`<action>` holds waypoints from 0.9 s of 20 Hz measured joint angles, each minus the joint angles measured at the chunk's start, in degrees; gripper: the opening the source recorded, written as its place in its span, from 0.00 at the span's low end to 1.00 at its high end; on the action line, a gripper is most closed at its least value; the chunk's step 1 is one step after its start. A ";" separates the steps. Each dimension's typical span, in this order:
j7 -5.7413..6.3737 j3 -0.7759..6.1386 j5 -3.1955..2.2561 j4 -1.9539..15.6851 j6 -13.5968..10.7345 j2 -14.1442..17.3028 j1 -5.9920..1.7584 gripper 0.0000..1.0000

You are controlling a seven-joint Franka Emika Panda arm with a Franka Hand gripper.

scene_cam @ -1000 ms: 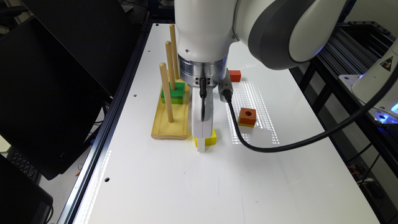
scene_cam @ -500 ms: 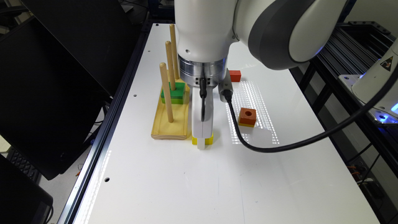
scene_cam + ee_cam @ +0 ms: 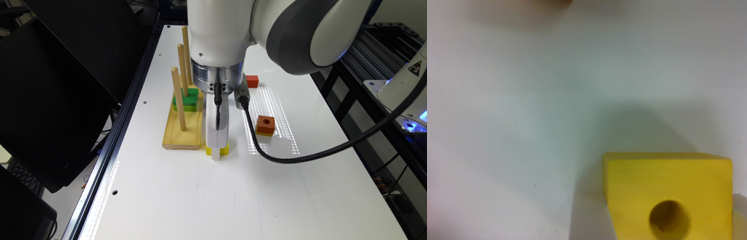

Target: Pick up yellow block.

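exterior view high over table [image 3: 186, 200], wrist view close above it

A wooden peg stand [image 3: 182, 138] holds a green block [image 3: 189, 97]; an orange block [image 3: 265, 125] lies apart.

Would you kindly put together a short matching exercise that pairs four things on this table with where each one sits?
Things:
1. yellow block
2. green block
3. orange-topped block
4. red block

Places:
A. threaded on the middle peg of the wooden peg stand
B. far end of the table, behind the arm
C. directly under the gripper, beside the stand's near corner
D. alone on the table, on the exterior view's right of the gripper

Pairs: 1-C, 2-A, 3-D, 4-B
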 joint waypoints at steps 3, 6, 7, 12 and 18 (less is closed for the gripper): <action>0.00 0.00 0.00 0.00 0.00 0.00 0.00 1.00; 0.00 0.00 0.00 0.00 0.00 0.00 0.00 0.00; 0.00 0.00 0.00 0.00 0.00 0.00 0.00 0.00; 0.00 0.02 0.00 0.00 0.00 0.00 -0.03 0.00; 0.00 0.05 0.00 -0.01 0.00 0.00 -0.06 0.00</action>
